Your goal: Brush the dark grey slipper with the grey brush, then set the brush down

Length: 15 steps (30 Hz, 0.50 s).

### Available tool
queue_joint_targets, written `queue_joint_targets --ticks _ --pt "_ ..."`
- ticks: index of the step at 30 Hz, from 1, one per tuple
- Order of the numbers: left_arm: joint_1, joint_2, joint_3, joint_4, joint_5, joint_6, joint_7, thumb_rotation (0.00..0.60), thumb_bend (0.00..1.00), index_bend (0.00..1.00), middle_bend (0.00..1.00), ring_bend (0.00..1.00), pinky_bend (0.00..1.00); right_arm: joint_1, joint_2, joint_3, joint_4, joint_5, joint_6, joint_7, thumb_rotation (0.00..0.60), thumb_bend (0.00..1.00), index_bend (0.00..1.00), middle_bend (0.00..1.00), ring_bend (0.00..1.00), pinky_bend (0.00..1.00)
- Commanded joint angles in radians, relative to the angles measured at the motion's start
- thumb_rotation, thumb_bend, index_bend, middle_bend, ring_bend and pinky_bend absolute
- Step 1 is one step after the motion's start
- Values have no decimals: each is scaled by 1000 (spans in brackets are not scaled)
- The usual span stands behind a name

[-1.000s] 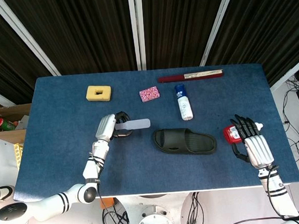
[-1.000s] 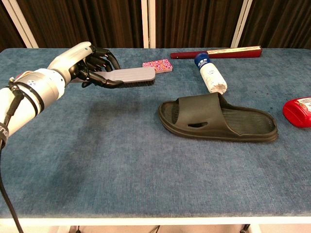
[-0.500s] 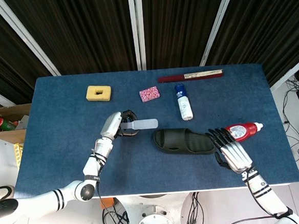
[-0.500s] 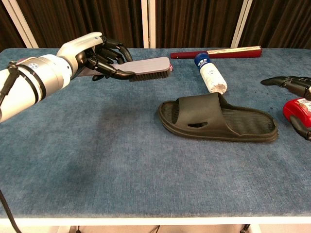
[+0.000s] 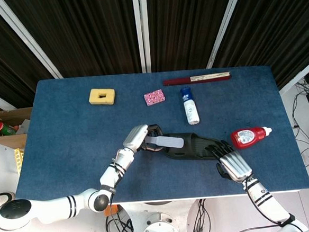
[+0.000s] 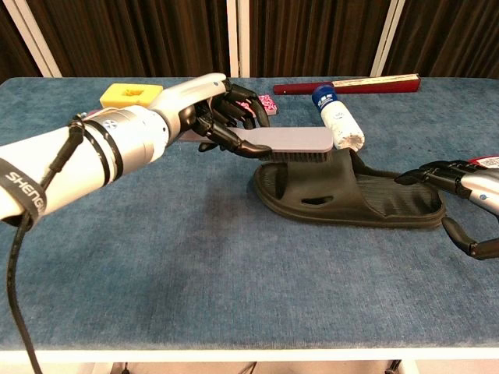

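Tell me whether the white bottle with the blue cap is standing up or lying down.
Lying down. The white bottle rests on its side on the table, blue cap pointing toward the far edge, just behind the dark grey slipper.

Even, bright overhead light falls on the bench (image 5: 65,133), and shadows under the slipper (image 6: 351,204) are soft and short (barely a dark rim). Both views are sharp, without glare; the curtains behind the bench stay dark.
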Motion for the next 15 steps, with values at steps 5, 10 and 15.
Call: queue_joint_targets --ticks 5,10,15 --pt "-33 -44 -7 59 -38 -12 17 600 564 905 1000 1000 1000 7 -5 -6 10 18 -25 4 600 762 136 253 0 0" --pt "-46 -64 -22 85 -62 -5 22 600 563 905 1000 1000 1000 19 -4 -12 9 43 -68 0 600 778 141 281 0 0" --pt "-58 -81 -34 115 -96 -8 35 600 563 905 1000 1000 1000 21 -9 -12 13 47 -69 6 600 778 142 283 0 0"
